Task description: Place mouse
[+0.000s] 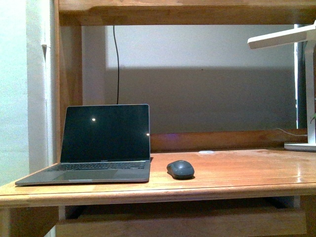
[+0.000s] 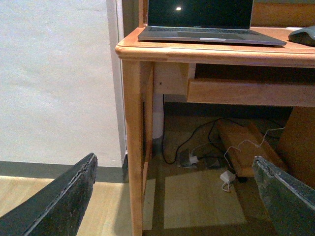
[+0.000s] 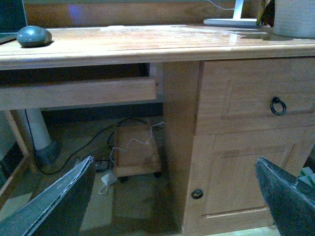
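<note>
**Inspector:** You have 1 mouse (image 1: 180,169), dark grey and matte, resting on the wooden desk (image 1: 237,173) just beside the right edge of the 1 open laptop (image 1: 96,148), apart from it. A small white disc (image 1: 206,152) lies behind it, near the back rail. 1 white desk lamp (image 1: 296,74) stands at the far right.

**Operator:** And the arms?

**Inspector:** Your left gripper (image 2: 172,196) and right gripper (image 3: 172,196) both hang below desktop level, jaws spread wide and holding nothing. Neither appears in the front view.

**Operator:** How will the mouse handle?

**Inspector:** In my judgement: light, rigid, a smooth domed shell that could slide out of a pinch placed high. You should take it low across its 2 long sides, where the flanks look steepest. It seems to sit loose on polished wood, so expect it to skid if nudged.

**Operator:** Which arm?

**Inspector:** From the right wrist view the mouse (image 3: 33,36) sits nearer the laptop end of the desk; either arm looks feasible.
</note>
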Controlling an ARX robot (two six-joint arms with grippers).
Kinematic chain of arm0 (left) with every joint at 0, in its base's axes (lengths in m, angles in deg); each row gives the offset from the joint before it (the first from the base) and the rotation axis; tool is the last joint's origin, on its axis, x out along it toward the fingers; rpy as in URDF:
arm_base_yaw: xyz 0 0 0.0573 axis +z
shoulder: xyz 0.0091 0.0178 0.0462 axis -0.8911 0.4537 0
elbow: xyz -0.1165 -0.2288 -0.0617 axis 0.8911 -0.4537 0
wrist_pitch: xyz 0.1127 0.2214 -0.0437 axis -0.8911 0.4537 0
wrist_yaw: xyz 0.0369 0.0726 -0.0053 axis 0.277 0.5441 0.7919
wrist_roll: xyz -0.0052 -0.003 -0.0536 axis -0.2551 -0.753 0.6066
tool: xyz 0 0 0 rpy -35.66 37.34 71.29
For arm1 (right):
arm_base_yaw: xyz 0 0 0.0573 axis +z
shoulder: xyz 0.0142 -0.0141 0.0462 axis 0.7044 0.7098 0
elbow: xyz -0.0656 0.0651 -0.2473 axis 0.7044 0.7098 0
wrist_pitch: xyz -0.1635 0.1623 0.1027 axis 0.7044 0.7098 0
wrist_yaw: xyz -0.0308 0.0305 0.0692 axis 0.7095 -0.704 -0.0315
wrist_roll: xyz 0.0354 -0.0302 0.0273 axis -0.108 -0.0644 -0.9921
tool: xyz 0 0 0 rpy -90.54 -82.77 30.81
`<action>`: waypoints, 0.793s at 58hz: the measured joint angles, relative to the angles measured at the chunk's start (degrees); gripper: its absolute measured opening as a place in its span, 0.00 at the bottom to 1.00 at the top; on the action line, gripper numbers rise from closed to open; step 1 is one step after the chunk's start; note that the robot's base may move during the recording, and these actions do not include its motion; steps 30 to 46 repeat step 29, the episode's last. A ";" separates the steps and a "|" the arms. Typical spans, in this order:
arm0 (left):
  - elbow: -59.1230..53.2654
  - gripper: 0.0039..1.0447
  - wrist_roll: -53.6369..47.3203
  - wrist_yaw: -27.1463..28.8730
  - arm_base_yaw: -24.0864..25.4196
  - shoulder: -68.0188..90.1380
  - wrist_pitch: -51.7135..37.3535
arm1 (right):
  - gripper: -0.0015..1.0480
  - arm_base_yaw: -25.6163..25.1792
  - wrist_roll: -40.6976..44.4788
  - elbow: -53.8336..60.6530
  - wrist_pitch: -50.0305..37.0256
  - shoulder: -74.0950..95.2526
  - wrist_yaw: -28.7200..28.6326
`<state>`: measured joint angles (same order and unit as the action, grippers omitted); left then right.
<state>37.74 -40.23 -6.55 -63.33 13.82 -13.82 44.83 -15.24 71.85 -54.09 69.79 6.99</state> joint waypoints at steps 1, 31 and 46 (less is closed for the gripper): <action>0.00 0.93 0.00 0.00 0.00 0.00 0.00 | 0.93 0.00 0.00 0.02 0.00 0.00 0.00; 0.00 0.93 0.00 0.00 0.00 0.00 0.00 | 0.93 0.00 0.00 0.02 0.00 0.00 0.02; 0.00 0.93 0.00 0.00 0.00 0.00 0.00 | 0.93 0.00 0.00 0.02 0.00 0.00 0.02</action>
